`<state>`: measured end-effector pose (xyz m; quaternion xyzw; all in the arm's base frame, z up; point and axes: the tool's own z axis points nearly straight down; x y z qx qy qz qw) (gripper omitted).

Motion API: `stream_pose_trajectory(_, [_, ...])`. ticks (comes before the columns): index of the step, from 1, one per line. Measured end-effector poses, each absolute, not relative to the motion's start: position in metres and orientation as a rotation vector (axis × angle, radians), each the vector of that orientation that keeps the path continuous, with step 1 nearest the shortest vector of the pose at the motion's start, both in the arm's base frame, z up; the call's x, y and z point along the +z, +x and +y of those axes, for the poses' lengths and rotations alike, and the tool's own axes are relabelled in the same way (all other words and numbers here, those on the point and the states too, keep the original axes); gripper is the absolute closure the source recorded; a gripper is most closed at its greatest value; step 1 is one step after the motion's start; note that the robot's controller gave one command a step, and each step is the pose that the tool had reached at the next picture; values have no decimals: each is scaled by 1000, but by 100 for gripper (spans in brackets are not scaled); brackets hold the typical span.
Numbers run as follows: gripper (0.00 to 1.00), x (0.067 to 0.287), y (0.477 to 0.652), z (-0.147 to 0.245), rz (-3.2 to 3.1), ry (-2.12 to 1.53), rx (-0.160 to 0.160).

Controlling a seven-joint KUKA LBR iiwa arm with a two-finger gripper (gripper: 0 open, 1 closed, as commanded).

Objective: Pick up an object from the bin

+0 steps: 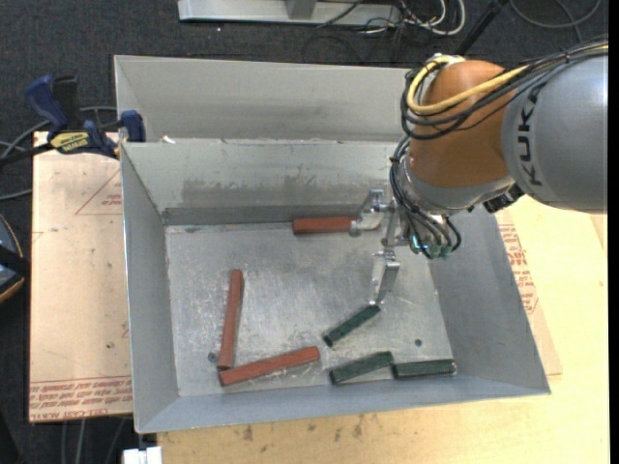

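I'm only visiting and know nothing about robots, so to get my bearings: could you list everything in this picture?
Bin: one, grey metal, middle of the view.
Red-brown bars: three; that one along the back wall, one standing lengthwise at the left, one along the front.
Dark green bars: three; that one tilted right of centre, two end to end at the front right.
Arm: one, grey with an orange cover and yellow cables, reaching in from the right.
Gripper: one, metal, fingers open, between the back red-brown bar and the tilted green bar.
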<state>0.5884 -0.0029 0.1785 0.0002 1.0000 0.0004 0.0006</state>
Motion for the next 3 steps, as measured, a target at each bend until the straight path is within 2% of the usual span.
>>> stream_pose_trajectory(1, [0,140,557,-9,3133,-134,1])
stream_pose_trajectory(2, [100,76,568,-31,3113,-188,1])
stream_pose_trajectory(3, [100,76,568,-31,3113,-188,1])
